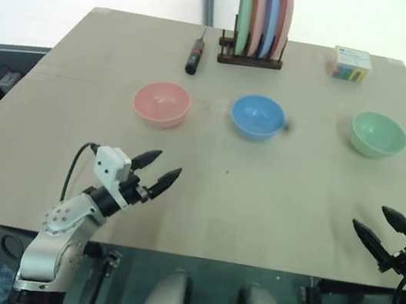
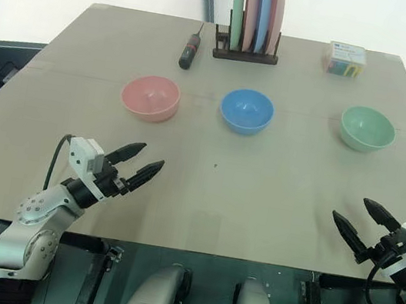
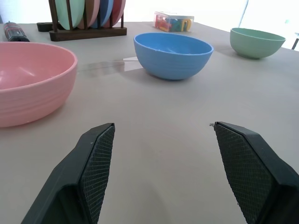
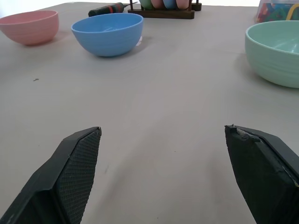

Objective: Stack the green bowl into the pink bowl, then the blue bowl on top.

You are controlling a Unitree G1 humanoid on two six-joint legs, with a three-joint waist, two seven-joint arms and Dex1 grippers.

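Three bowls stand apart in a row across the middle of the table: the pink bowl (image 1: 161, 104) on the left, the blue bowl (image 1: 257, 117) in the centre, the green bowl (image 1: 378, 135) on the right. All are upright and empty. My left gripper (image 1: 162, 169) hovers open near the front left, short of the pink bowl (image 3: 28, 79), holding nothing. My right gripper (image 1: 373, 219) is open at the front right, well short of the green bowl (image 4: 278, 51), with nothing between its fingers.
At the table's far edge a wooden rack (image 1: 250, 57) holds upright plates. A dark screwdriver (image 1: 195, 55) lies left of it and a small box of coloured pieces (image 1: 348, 65) sits at the back right. Bare tabletop (image 1: 258, 192) lies between the grippers and the bowls.
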